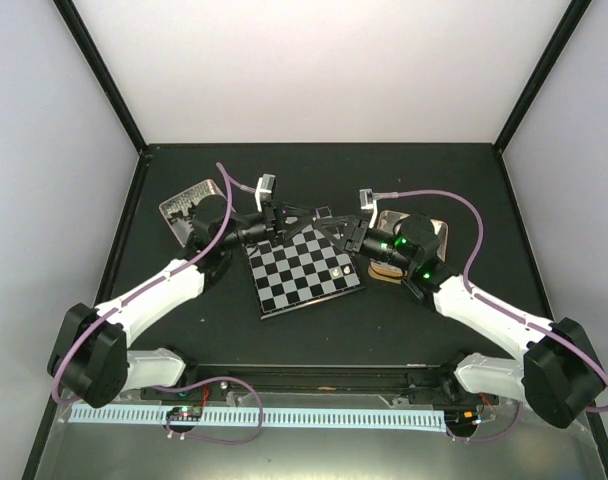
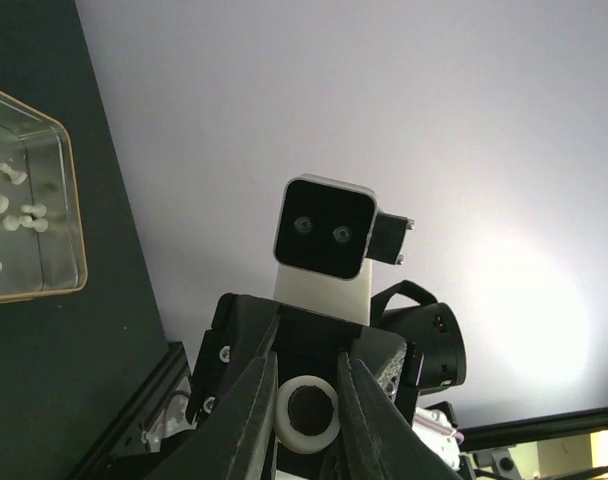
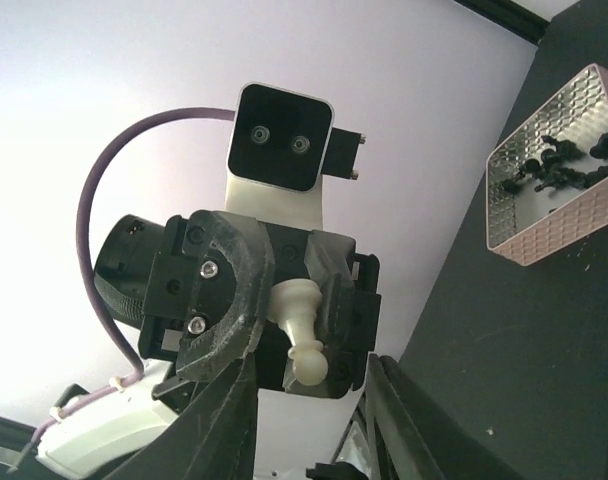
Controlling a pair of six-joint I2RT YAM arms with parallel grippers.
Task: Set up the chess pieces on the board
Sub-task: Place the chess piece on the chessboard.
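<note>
The left hand (image 2: 307,385) is seen clamped on a white pawn (image 3: 300,318). In the left wrist view the round base of the pawn is pressed between the two dark fingers (image 2: 252,400). In the right wrist view the piece is shown with its base set back between those fingers and its rounded head pointed out toward the right hand (image 3: 312,390). The fingers (image 3: 234,420) of the right hand are spread apart and nothing is gripped by them. The pawn's head is found between their tips with a gap visible on either side, so no contact can be made out. The two hands are held tip to tip in the air, and each wrist camera is faced by the other.

From above, the board (image 1: 304,272) is seen lying flat on the dark surface (image 1: 384,330), below the meeting hands and reaching from them toward the arm bases. Its far edge is partly covered by the hands.

Beyond the left hand's wrist, on its outer side, a pinkish tray (image 3: 559,238) is placed, and black pieces (image 3: 556,170) are seen lying loose inside it. Behind the right hand, partly covered by its wrist, a tan box (image 2: 80,230) is set, in which white pieces (image 2: 14,212) are scattered.
</note>
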